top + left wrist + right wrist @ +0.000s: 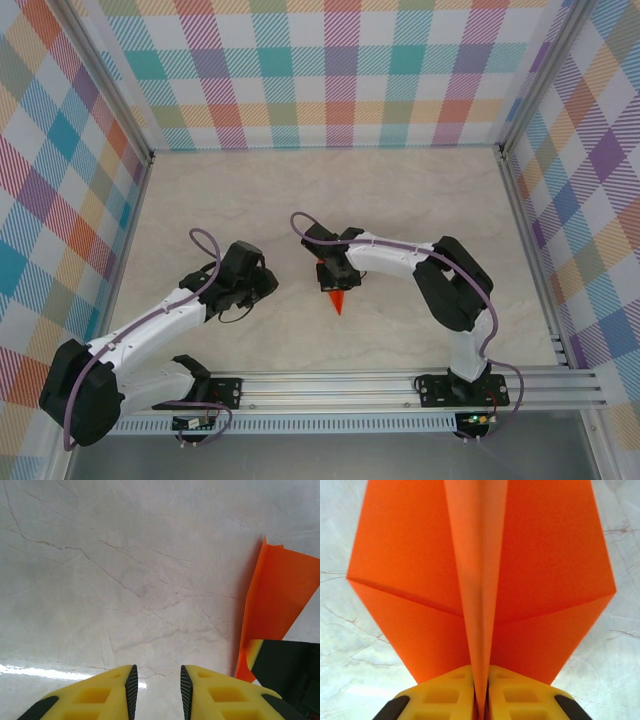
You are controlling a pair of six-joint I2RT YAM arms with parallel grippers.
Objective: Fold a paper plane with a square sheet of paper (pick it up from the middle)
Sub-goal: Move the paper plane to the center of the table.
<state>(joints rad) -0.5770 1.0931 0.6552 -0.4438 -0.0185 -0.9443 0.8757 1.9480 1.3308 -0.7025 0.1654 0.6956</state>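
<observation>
Right tool (481, 692) nearest: yellow moulded fingers (445, 697) clamped together on the centre ridge of the paper plane (540, 580). Thin matte orange paper, wings spread either side, crisp diagonal creases. Left tool (159, 685) near it, fingers apart, nothing between them. Plane sits mid-worktop, sharp nose toward the near edge. Worktop (420, 190): pale marble-look, faint veins, slight sheen. Plaid-patterned walls (330, 70) on three sides.

Count: 1 paper plane (337, 297), orange. 2 arms: left arm (160, 320), right arm (400, 258). 2 grippers: left gripper (157, 676), right gripper (480, 677). 1 table (300, 190). 3 plaid walls (330, 70).
</observation>
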